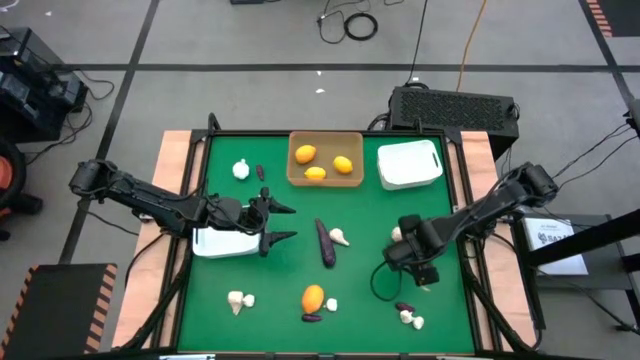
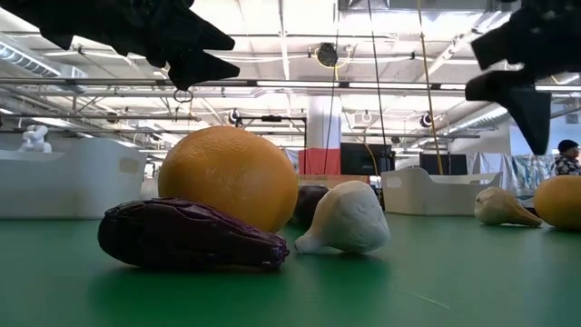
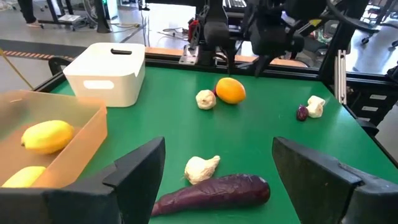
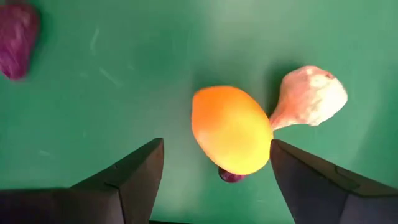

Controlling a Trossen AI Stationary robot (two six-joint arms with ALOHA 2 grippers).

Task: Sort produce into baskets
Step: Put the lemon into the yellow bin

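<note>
Produce lies scattered over the green worktop, with three baskets on it in the high view. The tan basket at upper centre holds three yellow fruits. A white basket sits just to its right, and a second white basket lies at middle left, under the left arm.

The left end effector hangs left of centre, its fingers spread wide and holding nothing; in its wrist view a long purple eggplant and a garlic bulb touching it lie ahead of the fingers.

The right end effector is at right of centre in the high view, fingers spread and empty. Its wrist view looks down on an orange fruit between the fingers but not touching them, a garlic bulb touching the fruit's side, and a small purple piece peeking out beneath it.

More garlic sits at upper left, lower left and lower right of the high view.
</note>
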